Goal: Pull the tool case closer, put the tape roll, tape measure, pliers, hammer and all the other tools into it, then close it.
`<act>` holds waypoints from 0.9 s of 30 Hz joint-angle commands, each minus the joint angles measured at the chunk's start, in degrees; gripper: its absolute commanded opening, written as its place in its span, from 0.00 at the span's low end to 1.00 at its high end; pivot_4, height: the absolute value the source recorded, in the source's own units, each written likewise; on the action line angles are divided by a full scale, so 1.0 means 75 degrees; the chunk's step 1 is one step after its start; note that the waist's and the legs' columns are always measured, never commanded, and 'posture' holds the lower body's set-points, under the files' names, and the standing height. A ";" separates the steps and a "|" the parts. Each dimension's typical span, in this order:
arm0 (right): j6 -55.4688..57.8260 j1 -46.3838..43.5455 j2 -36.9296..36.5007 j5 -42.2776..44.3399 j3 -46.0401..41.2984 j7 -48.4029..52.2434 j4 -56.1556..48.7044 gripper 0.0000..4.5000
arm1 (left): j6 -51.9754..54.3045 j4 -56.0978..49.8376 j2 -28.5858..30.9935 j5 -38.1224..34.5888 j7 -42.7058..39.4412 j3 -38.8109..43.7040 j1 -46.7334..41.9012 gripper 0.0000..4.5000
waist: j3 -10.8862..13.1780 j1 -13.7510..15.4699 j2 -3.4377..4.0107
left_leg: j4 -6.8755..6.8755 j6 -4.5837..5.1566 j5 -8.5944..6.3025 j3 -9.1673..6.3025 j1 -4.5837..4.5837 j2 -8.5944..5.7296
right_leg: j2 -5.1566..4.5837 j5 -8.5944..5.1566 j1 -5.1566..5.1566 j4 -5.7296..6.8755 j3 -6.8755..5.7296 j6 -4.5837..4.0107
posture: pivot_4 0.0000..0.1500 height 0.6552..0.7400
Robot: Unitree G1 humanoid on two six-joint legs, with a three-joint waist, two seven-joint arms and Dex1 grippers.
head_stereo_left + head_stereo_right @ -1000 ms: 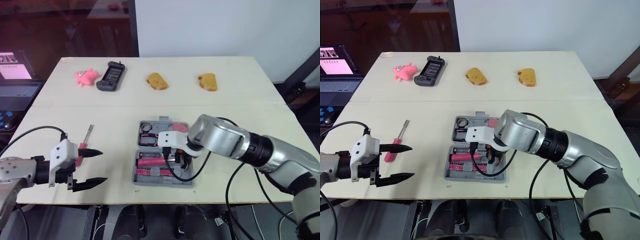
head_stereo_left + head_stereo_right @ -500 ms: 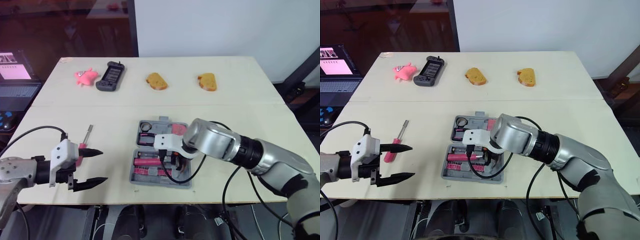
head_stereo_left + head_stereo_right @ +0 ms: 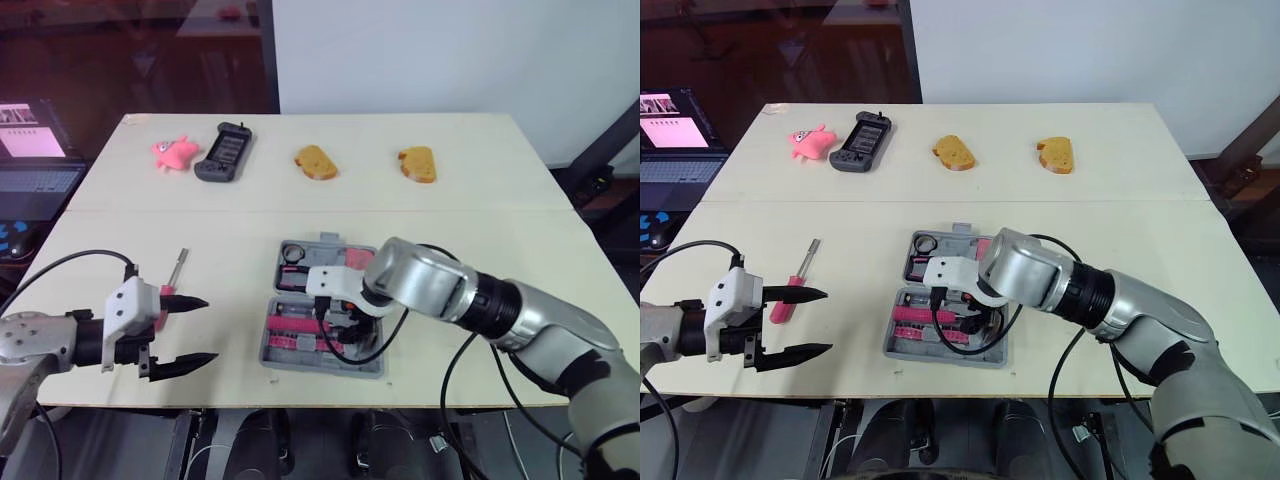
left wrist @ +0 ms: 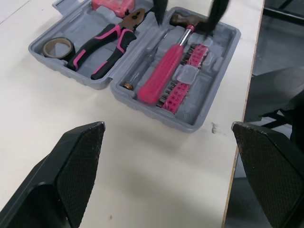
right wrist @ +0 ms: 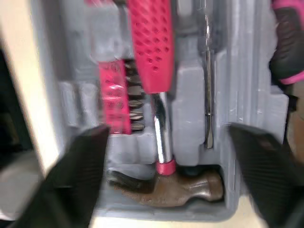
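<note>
The grey tool case [image 3: 272,352] lies open near the table's front edge. Its near half holds a pink-handled hammer [image 5: 149,47] and a row of bits [image 4: 183,88]. The far half holds the pliers [image 4: 102,40], the tape roll [image 4: 59,46] and a pink tape measure [image 3: 358,258]. My right gripper [image 5: 167,129] hangs open just above the hammer's head, one finger on each side, holding nothing. A pink screwdriver [image 3: 166,292] lies on the table left of the case. My left gripper [image 3: 195,332] is open just in front of it, empty.
Along the table's far side lie a pink toy [image 3: 172,152], a black game controller [image 3: 222,153] and two bread pieces [image 3: 314,162] [image 3: 416,164]. A laptop [image 3: 30,160] sits off the table to the left. The case's near wall is close to the table's front edge.
My right gripper has opened over the hammer's head, and the hammer lies in the case's near half. The left arm has stayed where it was.
</note>
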 commanded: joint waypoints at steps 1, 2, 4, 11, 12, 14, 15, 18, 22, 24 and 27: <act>-0.0002 -0.0090 -0.0090 0.0446 -0.1409 0.0012 -0.0558 0.99 | -0.0034 -0.0028 0.0018 -0.0059 -0.0048 0.0047 -0.0107 1.00 | -0.0001 0.0001 -0.0001 | 0.0000 0.0002 -0.0001 -0.0001 0.0000 0.0000 | 0.0000 0.0000 0.0000 0.0000 0.0000 0.0000 | 1.00 0.75; -0.0244 0.0153 0.0010 0.0550 -0.1974 -0.0102 -0.0619 0.99 | -0.0042 -0.0002 0.0020 -0.0049 -0.0063 0.0026 -0.0133 1.00 | -0.0001 0.0007 -0.0002 | -0.0001 0.0003 -0.0002 -0.0002 0.0000 0.0000 | 0.0000 0.0000 0.0001 0.0000 0.0000 0.0000 | 1.00 0.75; -0.0922 0.0652 0.0089 0.0603 -0.2726 -0.0312 -0.0783 0.99 | -0.0051 0.0039 0.0015 -0.0035 -0.0083 -0.0005 -0.0179 1.00 | -0.0007 0.0024 -0.0011 | -0.0001 0.0002 -0.0001 -0.0001 0.0001 0.0000 | 0.0000 0.0000 0.0004 -0.0003 -0.0001 0.0000 | 1.00 0.75; -0.2979 0.2207 -0.0625 0.0679 -0.3098 0.0379 -0.1152 0.99 | -0.0034 0.0145 0.0006 -0.0058 -0.0150 -0.0140 -0.0376 1.00 | -0.0011 0.0017 -0.0019 | -0.0002 -0.0001 0.0001 0.0003 0.0002 -0.0003 | -0.0001 0.0001 0.0011 -0.0009 -0.0004 0.0002 | 1.00 0.75; -0.3295 0.2385 -0.0697 0.0639 -0.3100 0.0475 -0.1157 0.99 | -0.0018 0.0145 0.0012 -0.0073 -0.0151 -0.0157 -0.0403 1.00 | -0.0011 0.0008 -0.0020 | -0.0002 -0.0001 0.0001 0.0001 0.0005 -0.0002 | 0.0001 0.0001 0.0013 -0.0007 -0.0004 0.0002 | 1.00 0.75; -0.3978 0.2635 -0.0700 0.0253 -0.2879 0.0414 -0.0975 0.94 | -0.0001 0.0148 0.0023 -0.0097 -0.0158 -0.0167 -0.0432 1.00 | -0.0011 -0.0006 -0.0019 | -0.0005 0.0000 0.0001 -0.0002 0.0007 0.0000 | 0.0008 0.0000 0.0013 -0.0007 -0.0004 0.0001 | 1.00 0.75; -0.4295 0.2782 -0.0632 0.0044 -0.2740 0.0332 -0.0812 0.87 | 0.0017 0.0140 0.0022 -0.0127 -0.0164 -0.0159 -0.0445 1.00 | -0.0011 -0.0013 -0.0019 | -0.0006 -0.0001 0.0001 -0.0001 0.0007 0.0000 | 0.0008 0.0000 0.0012 -0.0008 -0.0003 0.0001 | 1.00 0.75; -0.5161 0.3171 -0.0334 -0.0438 -0.2526 0.0127 -0.0280 0.57 | 0.0091 0.0093 0.0023 -0.0220 -0.0178 -0.0112 -0.0462 1.00 | -0.0011 -0.0004 -0.0020 | -0.0005 -0.0005 0.0004 0.0001 0.0007 0.0000 | 0.0008 0.0000 0.0013 -0.0008 -0.0002 0.0001 | 1.00 0.75; -0.6169 0.3494 0.0013 -0.1128 -0.2262 -0.0053 0.0636 0.10 | 0.0160 0.0054 0.0070 -0.0268 -0.0186 -0.0041 -0.0441 1.00 | -0.0011 0.0019 -0.0020 | -0.0002 -0.0010 0.0007 0.0004 0.0007 -0.0001 | 0.0007 0.0000 0.0015 -0.0008 -0.0003 0.0001 | 1.00 0.75; -0.6369 0.3625 0.0250 -0.1186 -0.2321 -0.0121 0.0923 0.01 | 0.0197 0.0020 0.0092 -0.0288 -0.0183 -0.0002 -0.0416 1.00 | -0.0011 0.0024 -0.0021 | 0.0000 -0.0010 0.0007 0.0006 0.0007 -0.0001 | 0.0007 0.0000 0.0019 -0.0008 -0.0003 0.0001 | 1.00 0.75; -0.6662 0.3769 0.0458 -0.1401 -0.2305 -0.0147 0.1228 0.01 | 0.0215 0.0027 0.0120 -0.0289 -0.0196 0.0030 -0.0411 1.00 | -0.0011 0.0016 -0.0020 | -0.0001 -0.0012 0.0008 0.0003 0.0009 -0.0001 | 0.0008 0.0000 0.0020 -0.0008 -0.0003 0.0001 | 1.00 0.75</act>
